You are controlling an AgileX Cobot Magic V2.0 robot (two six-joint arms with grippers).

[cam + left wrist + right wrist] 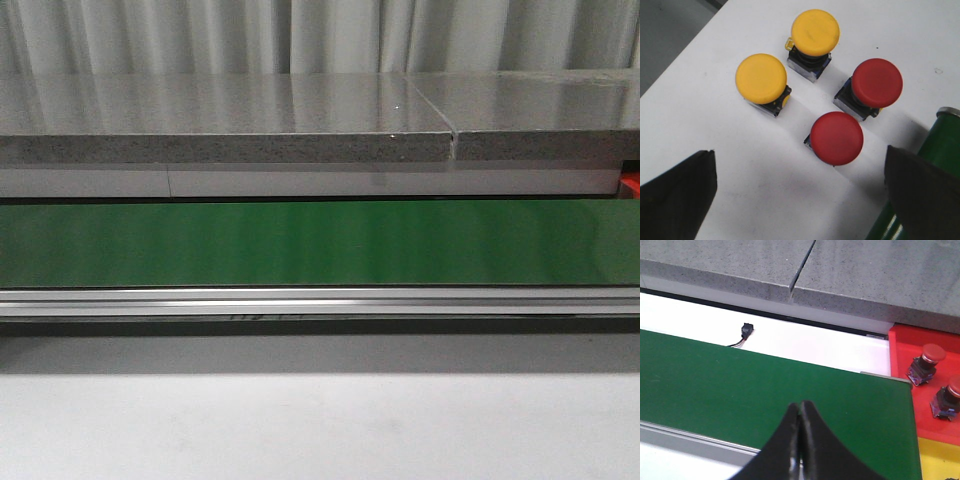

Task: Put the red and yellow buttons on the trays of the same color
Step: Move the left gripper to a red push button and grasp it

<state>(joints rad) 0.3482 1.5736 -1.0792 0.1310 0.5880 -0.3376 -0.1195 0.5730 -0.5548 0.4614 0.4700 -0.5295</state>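
Across the table, green conveyor belt below grey stone slabs; left gripper agape, right gripper closed, empty.

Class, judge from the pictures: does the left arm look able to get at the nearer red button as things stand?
Probably yes. The left gripper is open above the nearer red button, with nothing lying between; the other red button stands close beside it.

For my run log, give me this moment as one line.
left gripper open above four buttons | right gripper shut, empty | red tray: two red buttons
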